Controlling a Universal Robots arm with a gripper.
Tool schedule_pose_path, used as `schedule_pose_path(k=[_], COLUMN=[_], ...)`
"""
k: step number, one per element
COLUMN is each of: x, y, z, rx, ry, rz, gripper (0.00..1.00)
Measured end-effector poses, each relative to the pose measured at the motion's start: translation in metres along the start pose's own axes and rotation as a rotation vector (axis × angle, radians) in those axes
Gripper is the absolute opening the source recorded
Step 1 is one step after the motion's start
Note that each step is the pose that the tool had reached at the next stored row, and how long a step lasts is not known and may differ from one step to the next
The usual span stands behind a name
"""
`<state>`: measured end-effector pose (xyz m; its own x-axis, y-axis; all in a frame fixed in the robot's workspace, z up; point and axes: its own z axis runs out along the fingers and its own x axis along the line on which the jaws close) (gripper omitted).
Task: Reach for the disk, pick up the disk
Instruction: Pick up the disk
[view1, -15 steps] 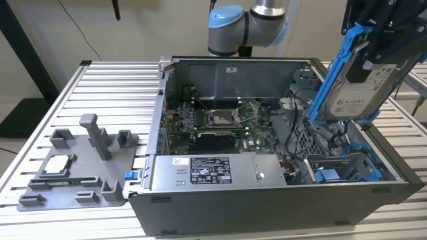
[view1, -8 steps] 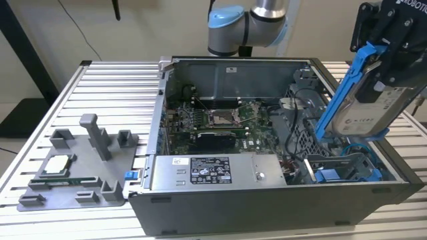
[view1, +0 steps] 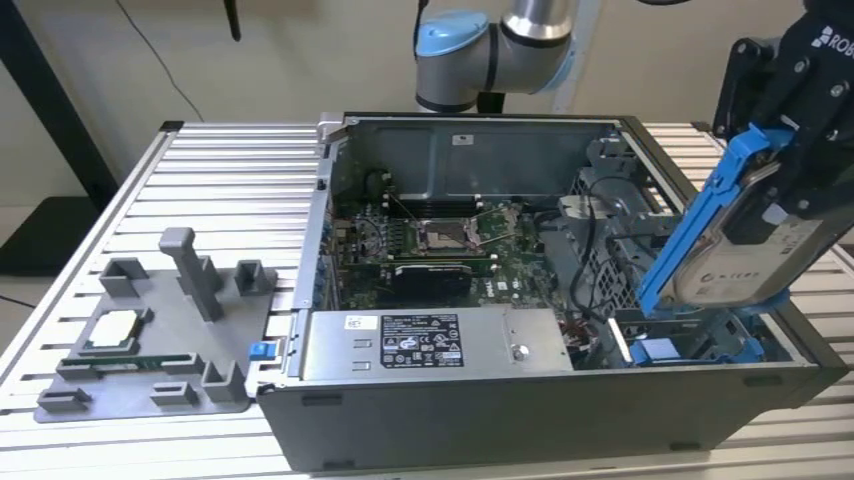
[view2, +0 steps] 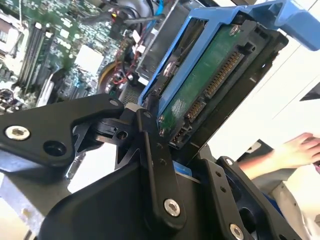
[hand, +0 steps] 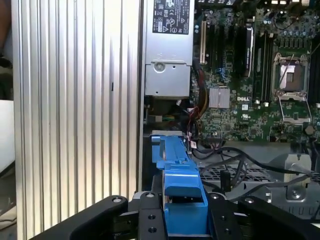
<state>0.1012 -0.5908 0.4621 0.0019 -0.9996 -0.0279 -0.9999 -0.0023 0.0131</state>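
A ribbed silver aluminium table (view1: 227, 165) carries an open grey metal computer case (view1: 534, 410) at three o'clock and a grey plastic fixture tray (view1: 134, 400) at eight o'clock.

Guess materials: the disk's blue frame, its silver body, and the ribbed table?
Bright blue frame: looks like moulded plastic, glossy, uniform colour. Flat silver drive body, held in the black end effector: apparently bare metal, dull sheen under a white label. Ribbed grey table: likely extruded aluminium, matte, with parallel slots.
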Motion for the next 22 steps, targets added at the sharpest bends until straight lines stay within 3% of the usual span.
schedule_pose_path(k=[4, 13, 16, 22], x=[0.0013, -0.0001, -0.0002, -0.0001], y=[0.0035, 0.0008, -0.0002, -0.0003], z=[0.0074, 0.0219, 0.0236, 0.0239], rx=[0.0013, 0.0038, 0.0044, 0.0044], ry=[0.0, 0.0016, 0.0015, 0.0014], rz=[0.0, 0.011, 0.033, 0.033], gripper=[0.0, 0.0, 0.0, 0.0])
